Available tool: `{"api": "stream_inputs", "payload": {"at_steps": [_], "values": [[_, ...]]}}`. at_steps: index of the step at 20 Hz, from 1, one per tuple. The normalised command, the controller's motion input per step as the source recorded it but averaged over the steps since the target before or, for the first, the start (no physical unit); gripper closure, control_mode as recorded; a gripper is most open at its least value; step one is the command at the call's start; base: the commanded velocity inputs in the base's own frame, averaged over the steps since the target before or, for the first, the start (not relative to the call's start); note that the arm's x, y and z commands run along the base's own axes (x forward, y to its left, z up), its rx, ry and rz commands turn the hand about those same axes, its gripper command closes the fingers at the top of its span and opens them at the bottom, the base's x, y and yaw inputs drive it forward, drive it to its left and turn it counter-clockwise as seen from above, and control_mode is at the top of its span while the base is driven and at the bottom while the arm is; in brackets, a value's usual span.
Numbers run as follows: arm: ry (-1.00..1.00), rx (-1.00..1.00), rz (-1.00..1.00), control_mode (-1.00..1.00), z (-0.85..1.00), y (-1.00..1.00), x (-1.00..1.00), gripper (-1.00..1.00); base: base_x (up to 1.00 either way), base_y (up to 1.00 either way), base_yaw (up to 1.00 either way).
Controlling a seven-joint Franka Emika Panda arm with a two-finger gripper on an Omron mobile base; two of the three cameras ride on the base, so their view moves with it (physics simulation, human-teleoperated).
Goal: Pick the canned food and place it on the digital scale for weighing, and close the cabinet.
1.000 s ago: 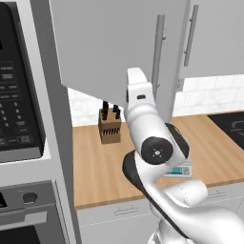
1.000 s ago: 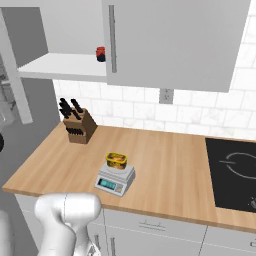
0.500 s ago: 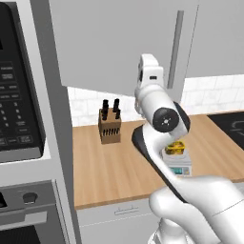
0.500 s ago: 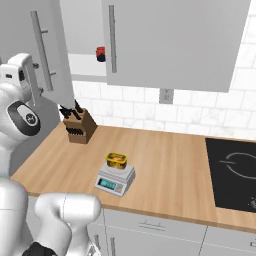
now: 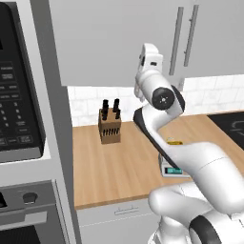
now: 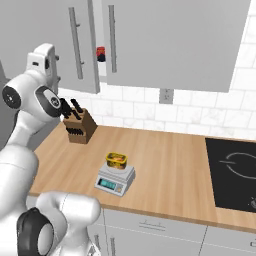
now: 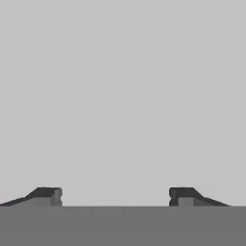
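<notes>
Wooden surface (image 6: 170, 160) below and to the right of our hand carries the small light-grey square digital scale (image 6: 115, 178), and the squat yellow-gold canned food (image 6: 116, 160) already sits on its platform, so we judge the weighing step done. Closing remains: the grey-white wall cabinet (image 6: 75, 45) door stands slightly ajar, a small red jar (image 6: 100, 53) visible in the gap. Our hand (image 7: 115, 194) is spread wide, empty, its fingertips (image 7: 46, 194) facing the flat door panel, close or touching, we cannot tell
</notes>
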Motion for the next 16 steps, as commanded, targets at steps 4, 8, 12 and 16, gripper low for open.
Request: {"api": "stream_inputs", "payload": {"at_steps": [4, 8, 12, 16], "values": [[0.00, 0.04, 0.01, -1.00, 0.00, -0.01, 0.88, -1.00, 0.00, 0.00, 0.00], [0.00, 0.00, 0.00, -1.00, 0.00, 0.00, 0.69, -1.00, 0.00, 0.00, 0.00], [0.00, 0.00, 0.00, -1.00, 0.00, 0.00, 0.77, -1.00, 0.00, 0.00, 0.00], [0.00, 0.00, 0.01, -1.00, -0.09, -0.03, 0.70, -1.00, 0.00, 0.00, 0.00]]}}
